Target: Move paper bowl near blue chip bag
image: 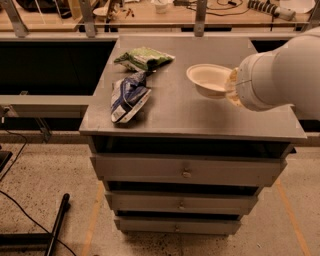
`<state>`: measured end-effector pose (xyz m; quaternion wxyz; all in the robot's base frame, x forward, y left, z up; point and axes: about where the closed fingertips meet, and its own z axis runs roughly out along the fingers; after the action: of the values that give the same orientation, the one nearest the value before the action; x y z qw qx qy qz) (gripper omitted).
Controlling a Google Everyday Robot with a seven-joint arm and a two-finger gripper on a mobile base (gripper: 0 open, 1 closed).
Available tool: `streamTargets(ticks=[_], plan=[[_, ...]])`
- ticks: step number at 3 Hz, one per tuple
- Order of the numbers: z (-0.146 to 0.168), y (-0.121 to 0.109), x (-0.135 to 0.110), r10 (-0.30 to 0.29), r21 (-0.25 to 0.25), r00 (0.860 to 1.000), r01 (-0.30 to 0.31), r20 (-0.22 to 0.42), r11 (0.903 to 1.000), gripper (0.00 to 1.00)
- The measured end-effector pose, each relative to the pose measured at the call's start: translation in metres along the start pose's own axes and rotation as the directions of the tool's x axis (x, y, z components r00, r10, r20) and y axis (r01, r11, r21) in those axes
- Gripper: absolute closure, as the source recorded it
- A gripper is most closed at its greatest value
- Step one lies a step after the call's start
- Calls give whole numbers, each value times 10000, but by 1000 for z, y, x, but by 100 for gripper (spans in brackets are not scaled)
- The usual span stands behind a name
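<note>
The off-white paper bowl point(208, 79) hangs a little above the middle of the grey cabinet top point(190, 112), tilted, held at its right rim. My gripper point(231, 89) is at that rim, mostly hidden behind the big white arm coming in from the right, and carries the bowl. The blue chip bag point(128, 97) lies flat on the left part of the top, about a bag's width left of the bowl.
A green and white snack bag point(145, 57) lies behind the blue one at the back left. The cabinet has several drawers point(186, 173) below. A workbench with clutter point(165, 10) runs behind. Cables and a black bar point(55, 225) lie on the floor left.
</note>
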<state>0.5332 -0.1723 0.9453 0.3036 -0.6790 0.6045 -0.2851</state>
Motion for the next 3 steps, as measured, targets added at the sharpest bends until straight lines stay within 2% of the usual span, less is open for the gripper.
streamTargets(ticks=[1,2,3], plan=[[-1,2,-39,-725,503,9957,696,572,9963,100],[3,17,-67,-1289,850,9852,1197,1127,9892,100],[13,42,-91,-1794,799,9697,1681,1659,9825,100]])
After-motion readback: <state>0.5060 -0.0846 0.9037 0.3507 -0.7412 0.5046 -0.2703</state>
